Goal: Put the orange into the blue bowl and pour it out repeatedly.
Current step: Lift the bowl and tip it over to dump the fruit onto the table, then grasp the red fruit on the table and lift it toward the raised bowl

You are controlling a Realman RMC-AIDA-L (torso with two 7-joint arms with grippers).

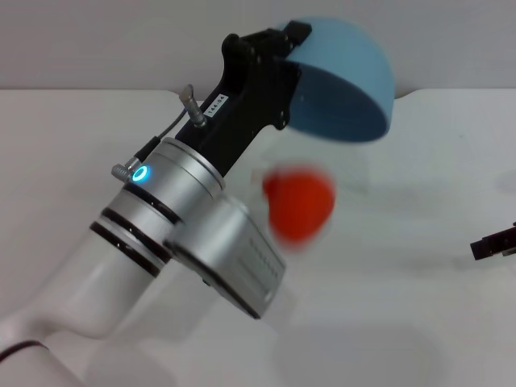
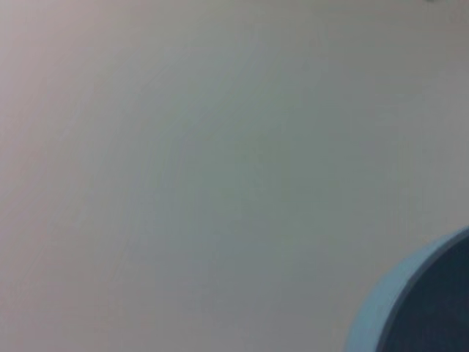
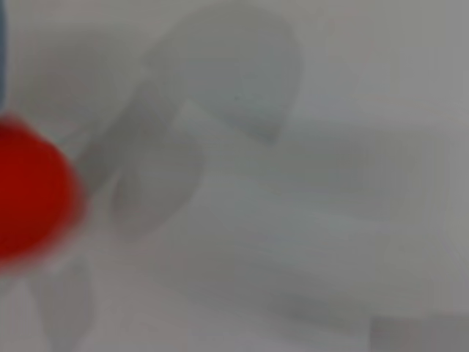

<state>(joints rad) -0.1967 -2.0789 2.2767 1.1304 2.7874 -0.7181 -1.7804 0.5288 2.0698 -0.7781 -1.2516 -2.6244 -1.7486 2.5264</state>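
Two arms were in view, only one at work. Left gripper [image 1: 292, 42], black, held the round, glossy light-blue bowl [image 1: 347, 81] high above the white surface [image 1: 419, 258], tipped so far that its opening faced down and toward the robot; its fingers were closed on the bowl's rim at the side nearest the arm, though the fingertips themselves were mostly hidden by the gripper body and the bowl wall. Vivid red-orange roundish fruit, the orange [image 1: 299, 203], was below the bowl's mouth and clear of it, smeared with motion; I judged it to be falling or just landing, but contact with the surface could not be made out. Step in hand, by my reading: the pour-out, at or near its end. Next move would call for righting the bowl and setting it down, then letting the fruit settle before picking it up again; it may roll, so its resting place would need checking first. Right gripper [image 1: 493, 244] sat low at the right edge of the head view, cut off, idle; whether it was open or closed I could not tell. Left wrist view showed only bare surface and an arc of bowl rim. Right wrist view caught the orange at one edge, badly blurred, with soft shadows across the surface.
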